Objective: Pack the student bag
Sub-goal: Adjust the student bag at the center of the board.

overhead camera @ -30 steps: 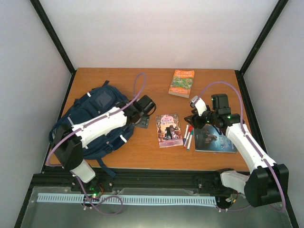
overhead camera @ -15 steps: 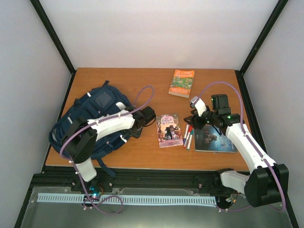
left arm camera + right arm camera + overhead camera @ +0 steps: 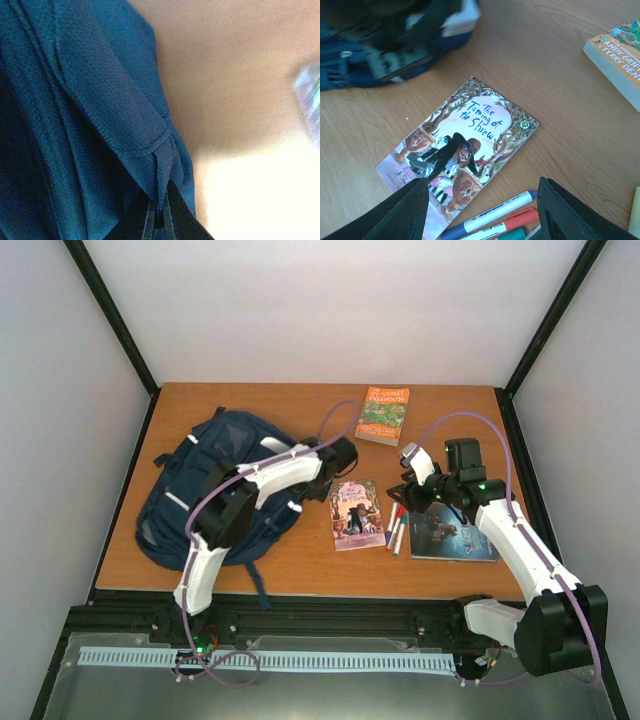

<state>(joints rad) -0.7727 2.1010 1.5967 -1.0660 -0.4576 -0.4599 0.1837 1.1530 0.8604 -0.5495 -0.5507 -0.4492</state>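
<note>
Navy student bag [image 3: 75, 125] fabric is pinched tight in the left claw [image 3: 159, 224], the right claw [image 3: 481, 200] gapes empty. Bag-handling step, and next it likely needs opening.

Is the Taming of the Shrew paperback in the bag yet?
No, the pink paperback lies on the wooden table beside the navy fabric backpack.

Wooden table [image 3: 320, 415] with an orange-brown top, enclosed by plain pale walls: a back wall [image 3: 330, 310] behind the table and a side wall [image 3: 50, 440] to each side of it. Black posts [image 3: 110, 315] rise from the table's far corners. A black rail [image 3: 330, 612] borders its near edge, and a white slotted strip [image 3: 300, 660] lies below that. Lighting is soft and even.
</note>
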